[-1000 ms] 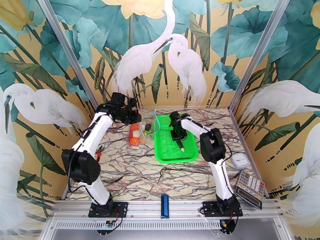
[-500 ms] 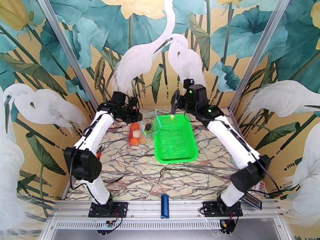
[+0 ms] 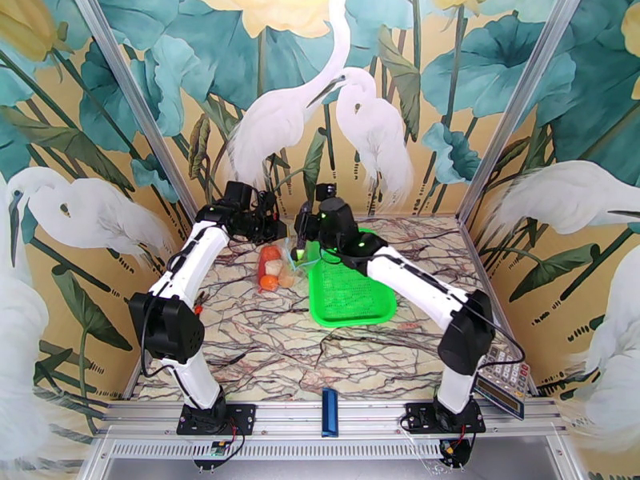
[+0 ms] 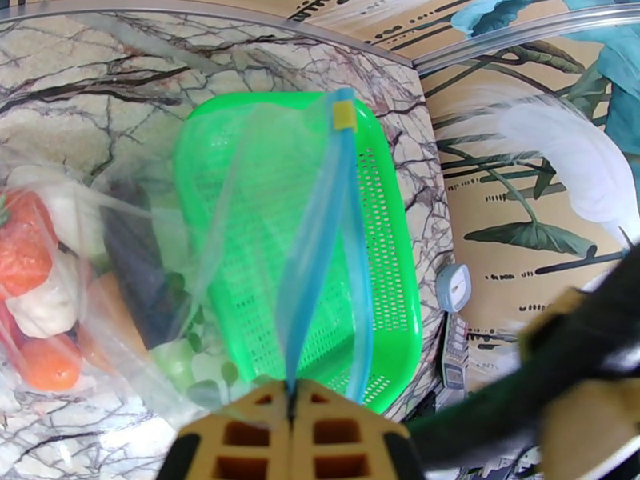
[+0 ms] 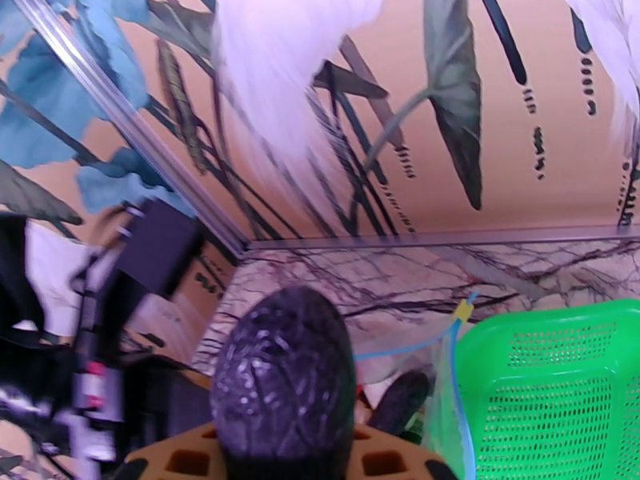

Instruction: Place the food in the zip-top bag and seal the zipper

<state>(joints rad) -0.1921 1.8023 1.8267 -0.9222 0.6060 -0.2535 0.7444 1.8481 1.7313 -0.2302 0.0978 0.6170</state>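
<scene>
The clear zip-top bag [image 3: 290, 262] lies left of the green basket, with tomatoes [image 4: 24, 250], a white piece [image 4: 48, 302], a dark piece [image 4: 140, 266] and a green piece [image 4: 172, 354] of the food inside. My left gripper [image 4: 292, 430] is shut on the light-blue zipper [image 4: 316, 242] and holds the mouth up and spread; it sits at the bag's open end. My right gripper [image 3: 298, 251] hangs just over the bag's mouth. It is shut on a dark purple, bumpy toy vegetable [image 5: 280, 378] with a green tip.
The green mesh basket [image 3: 352, 320] stands right of the bag with nothing showing in it. A dark-blue bar [image 3: 329, 412] lies on the near rail. A calculator [image 3: 500, 378] and a small round timer [image 3: 482, 320] sit at the right edge.
My right arm rose from the basket with the dark vegetable and swung left across it to the bag's mouth. The left arm and the bag have barely moved.
</scene>
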